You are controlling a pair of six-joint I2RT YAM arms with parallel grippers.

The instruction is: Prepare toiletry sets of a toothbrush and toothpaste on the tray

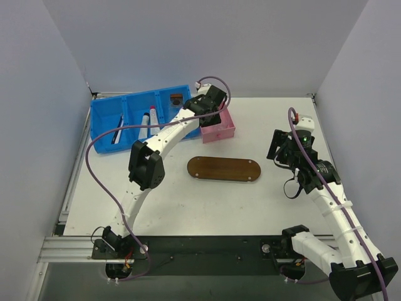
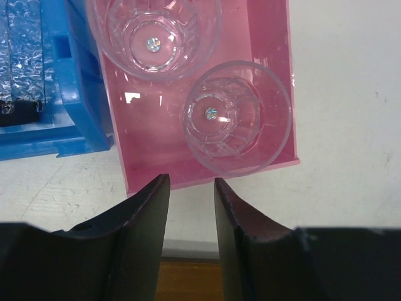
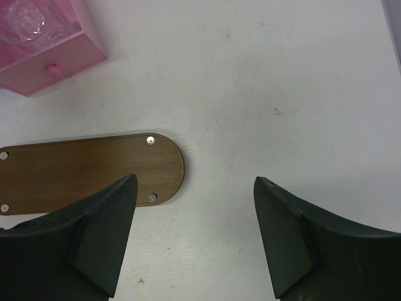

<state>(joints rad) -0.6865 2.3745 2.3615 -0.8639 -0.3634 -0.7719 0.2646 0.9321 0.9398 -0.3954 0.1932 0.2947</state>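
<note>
your long oval tray of dark brown wood (image 1: 223, 168) lies flat in the middle of the white surface (image 1: 282, 119). it has small pale dots near its round ends. your left jaws hang by the pink square box (image 2: 144, 144) with two clear plastic cups (image 2: 238, 116), just a small gap between them, holding nothing. your right jaws are wide apart near the tray's right end.

- No text, label, brand or number is legible in any view.
- Any print on the toothpaste (image 1: 145, 127) in the blue bin (image 1: 100, 114) is too small to tell.
</note>
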